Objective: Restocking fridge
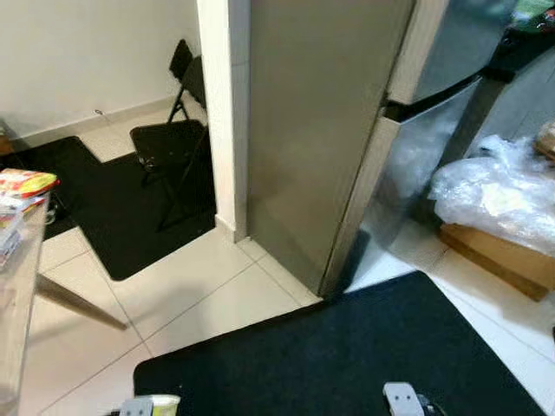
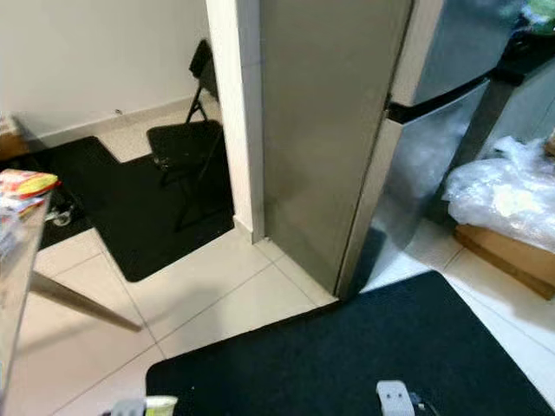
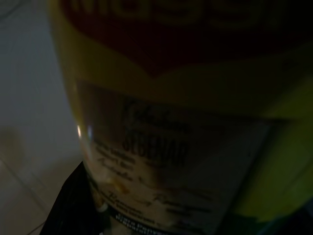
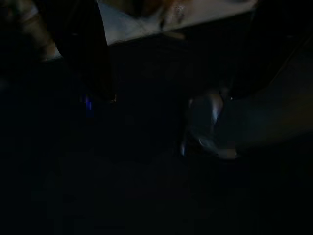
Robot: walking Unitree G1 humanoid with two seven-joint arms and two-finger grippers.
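Note:
A steel fridge (image 1: 321, 130) stands ahead with its grey side towards me; its two doors (image 1: 434, 147) face right and are closed. A yellow Maggi pack (image 3: 186, 122) with a red logo and a printed label sits close in the left wrist view, and my left gripper (image 3: 166, 161) is shut on it, the black mat (image 3: 73, 205) showing beside it. The pack's pale yellow top (image 1: 162, 405) peeks up next to my left wrist (image 1: 137, 407). My right wrist (image 1: 403, 399) hangs low over the mat. The right gripper (image 4: 161, 88) is in deep shade.
A black mat (image 1: 347, 355) lies before the fridge. A white pillar (image 1: 224, 113) adjoins its left side, with a black folding chair (image 1: 169, 139) behind. A table (image 1: 13, 286) with snack packets (image 1: 26, 184) is at my left. A plastic bag (image 1: 494, 191) on a cardboard box (image 1: 499, 251) sits right.

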